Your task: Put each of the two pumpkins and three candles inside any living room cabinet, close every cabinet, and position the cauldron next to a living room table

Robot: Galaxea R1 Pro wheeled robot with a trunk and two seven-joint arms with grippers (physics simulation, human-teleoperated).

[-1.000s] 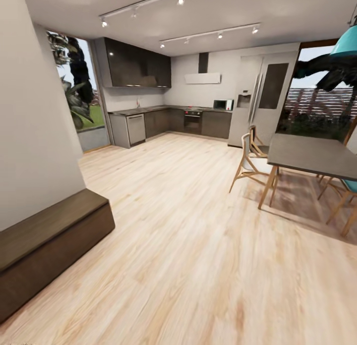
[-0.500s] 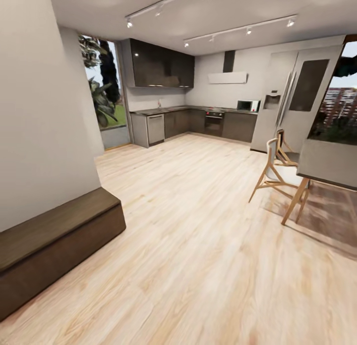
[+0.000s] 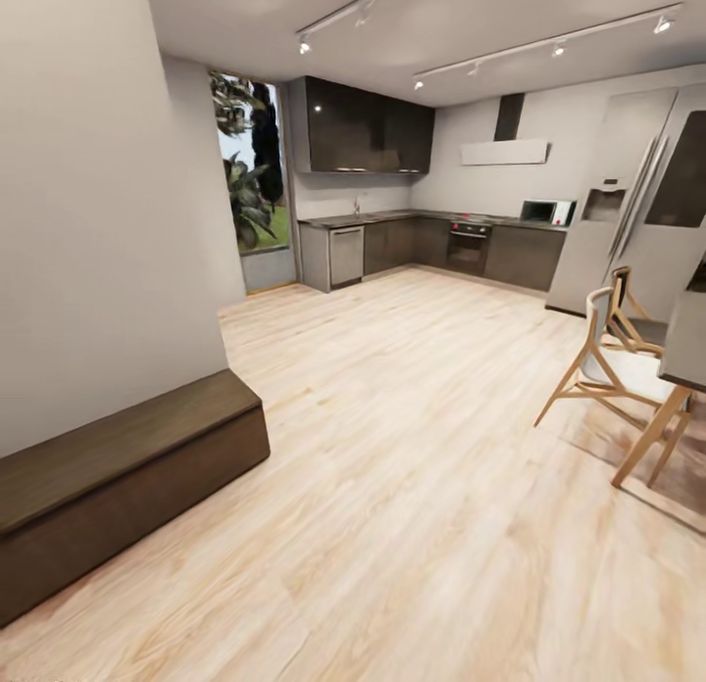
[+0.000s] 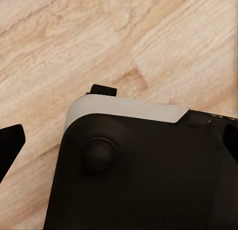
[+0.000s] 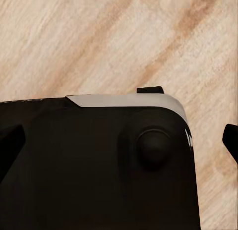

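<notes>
while the low dark cabinet [image 3: 118,486] sits shut along the near left wall, the robot could clip its end or the far-right chair [image 3: 613,368] in transit, and neither gripper's opening can be told.

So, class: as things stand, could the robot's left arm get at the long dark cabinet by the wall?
Probably not yet. The cabinet lies low against the wall, off to the robot's left, with open wooden floor before it. Nothing blocks the way, but the left claw hangs over bare floor.
</notes>
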